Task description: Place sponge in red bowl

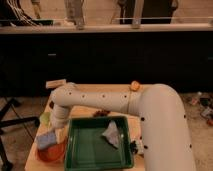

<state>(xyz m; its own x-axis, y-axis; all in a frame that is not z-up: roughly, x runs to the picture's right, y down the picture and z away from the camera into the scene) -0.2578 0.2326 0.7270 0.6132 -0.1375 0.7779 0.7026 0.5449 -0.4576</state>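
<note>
The red bowl sits at the front left corner of the wooden table. A blue-grey sponge is over the bowl's far-left part, right at the end of my arm. My gripper hangs down from the white arm at the left of the table, directly above the bowl and against the sponge. The wrist hides where the gripper meets the sponge.
A green tray with a crumpled grey packet in it lies right of the bowl. A yellow-green object lies behind the bowl. An orange and a tan block are at the back. My arm spans the table.
</note>
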